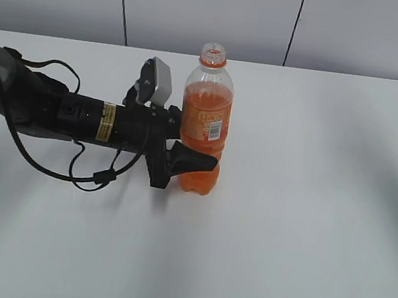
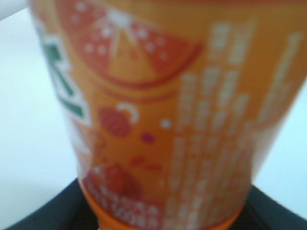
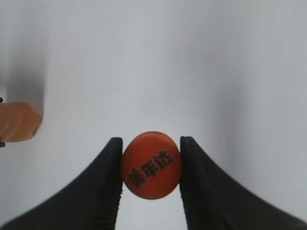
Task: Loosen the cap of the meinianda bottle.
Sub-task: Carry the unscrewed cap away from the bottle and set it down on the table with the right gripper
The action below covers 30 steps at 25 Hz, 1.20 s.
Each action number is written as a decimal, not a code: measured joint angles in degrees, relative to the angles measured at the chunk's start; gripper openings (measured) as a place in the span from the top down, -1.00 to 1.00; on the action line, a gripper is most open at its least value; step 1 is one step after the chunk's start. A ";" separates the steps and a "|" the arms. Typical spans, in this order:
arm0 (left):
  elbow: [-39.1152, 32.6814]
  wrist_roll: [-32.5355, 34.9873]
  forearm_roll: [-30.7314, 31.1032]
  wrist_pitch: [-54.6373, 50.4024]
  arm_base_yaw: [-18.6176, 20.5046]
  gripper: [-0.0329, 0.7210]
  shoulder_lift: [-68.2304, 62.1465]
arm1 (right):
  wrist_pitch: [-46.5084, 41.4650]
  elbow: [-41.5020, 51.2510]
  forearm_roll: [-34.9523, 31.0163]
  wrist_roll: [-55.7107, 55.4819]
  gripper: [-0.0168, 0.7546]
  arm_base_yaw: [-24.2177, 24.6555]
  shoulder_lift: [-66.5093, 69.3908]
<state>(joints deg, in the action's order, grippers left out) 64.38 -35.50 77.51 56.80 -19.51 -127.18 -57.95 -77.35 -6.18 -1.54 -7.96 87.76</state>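
Black left arm (image 1: 80, 117) with yellow label (image 1: 106, 122), looping black cables (image 1: 74, 171), grey wrist camera (image 1: 156, 81).

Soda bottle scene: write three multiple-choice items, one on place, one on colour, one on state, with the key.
1. Where is the cap?
A. on the bottle
B. between the right hand's fingers
C. on the table

2. What colour is the drink in the bottle?
A. green
B. clear
C. orange

3. How does the bottle stand?
A. upright, gripped by the left hand
B. lying on its side
C. lifted off the table

Key: B, right wrist view shows it pinched by the right hand; C, orange liquid; A, base on the table, neck open.
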 joint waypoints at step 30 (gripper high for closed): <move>0.00 0.00 -0.04 0.11 0.00 -0.16 0.00 | 40.52 24.26 -1.31 -0.47 0.25 0.00 19.00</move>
<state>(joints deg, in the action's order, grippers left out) 64.38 -35.50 77.47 56.91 -19.51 -127.18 -17.44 -53.09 -7.50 -2.01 -7.96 106.76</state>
